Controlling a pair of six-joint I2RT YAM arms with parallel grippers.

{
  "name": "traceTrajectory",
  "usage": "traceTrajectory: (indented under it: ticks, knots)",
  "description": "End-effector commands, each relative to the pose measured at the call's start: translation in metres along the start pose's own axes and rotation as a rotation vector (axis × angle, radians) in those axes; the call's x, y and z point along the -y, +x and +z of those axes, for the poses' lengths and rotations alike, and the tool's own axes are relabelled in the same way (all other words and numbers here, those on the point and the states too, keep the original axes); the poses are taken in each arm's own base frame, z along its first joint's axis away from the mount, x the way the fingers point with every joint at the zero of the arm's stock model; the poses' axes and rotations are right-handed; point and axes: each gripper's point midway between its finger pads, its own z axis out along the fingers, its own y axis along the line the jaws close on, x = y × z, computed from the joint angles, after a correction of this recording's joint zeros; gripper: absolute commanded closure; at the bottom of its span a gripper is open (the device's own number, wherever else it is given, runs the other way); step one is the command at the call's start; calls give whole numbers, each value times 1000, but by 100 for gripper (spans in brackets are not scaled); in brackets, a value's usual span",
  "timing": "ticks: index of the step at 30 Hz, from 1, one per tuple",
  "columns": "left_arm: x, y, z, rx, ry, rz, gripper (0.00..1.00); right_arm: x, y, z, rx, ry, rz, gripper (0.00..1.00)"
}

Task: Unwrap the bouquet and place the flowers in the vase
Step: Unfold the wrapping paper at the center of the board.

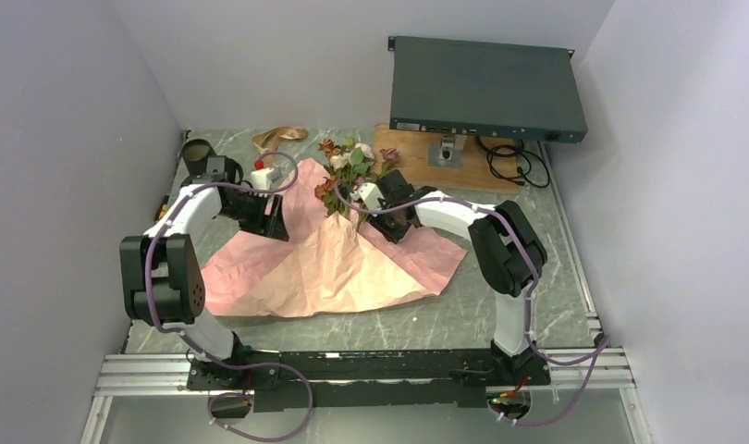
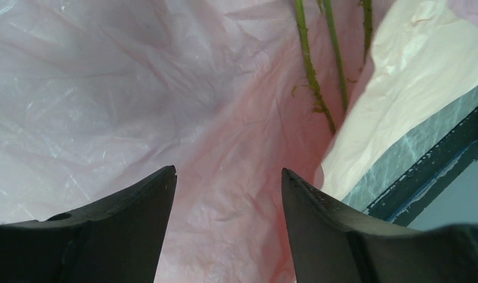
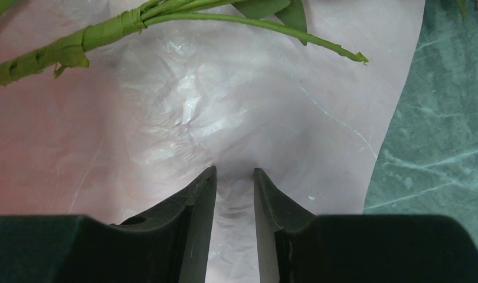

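One green-marbled table (image 1: 500,314), white walls (image 1: 288,55), bearing pink paper (image 1: 352,277) and flowers (image 1: 348,162). Also: left tool (image 2: 228,171) spread wide; right tool (image 3: 235,170) barely parted, grip unclear.

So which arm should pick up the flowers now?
Right, probably. The right gripper hovers just beside the stems, over the opened paper; the left gripper is farther off, though the vase is nearer it.

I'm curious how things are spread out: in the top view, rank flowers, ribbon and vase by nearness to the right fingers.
1. flowers, just beyond the right fingers, to their left
2. ribbon, back edge, farther left
3. vase, far left back corner
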Motion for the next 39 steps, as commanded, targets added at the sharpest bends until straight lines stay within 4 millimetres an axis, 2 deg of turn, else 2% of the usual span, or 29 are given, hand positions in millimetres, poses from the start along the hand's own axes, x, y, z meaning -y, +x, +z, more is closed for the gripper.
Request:
traceTrajectory:
  ticks: [1,5,7,10,15,17,22,24,26,29,32,35,37,39]
  knots:
    - [-4,-7,21,-34,-19,-34,33,15,4,10,-37,21,33,69]
    - [30,8,42,-131,131,-37,43,24,4,17,-55,8,93,70]
    - [46,9,43,-136,200,-12,50,27,3,20,-59,9,97,70]
    - [72,0,30,-69,300,58,52,28,1,23,-60,3,100,70]
    - [121,-16,0,80,415,261,44,29,1,27,-62,-10,120,70]
    - [141,-15,-7,98,452,337,41,28,1,27,-60,-20,128,70]
    - [179,10,-1,32,503,494,31,22,-4,24,-45,-51,142,69]
    - [188,24,6,-12,508,561,31,20,-8,19,-33,-64,146,69]
    - [193,27,7,-16,498,572,32,19,-13,13,-20,-69,145,69]
    - [195,8,-5,70,481,533,28,20,-14,10,-16,-66,136,68]
    - [173,-30,-27,225,431,369,19,19,-11,11,-27,-73,131,68]
    - [132,-63,-42,331,366,198,16,18,-11,11,-24,-81,129,68]
    - [97,-69,-35,308,241,137,20,18,-13,11,-18,-83,128,68]
    - [65,-68,-20,261,113,147,25,18,-13,12,-21,-86,128,68]
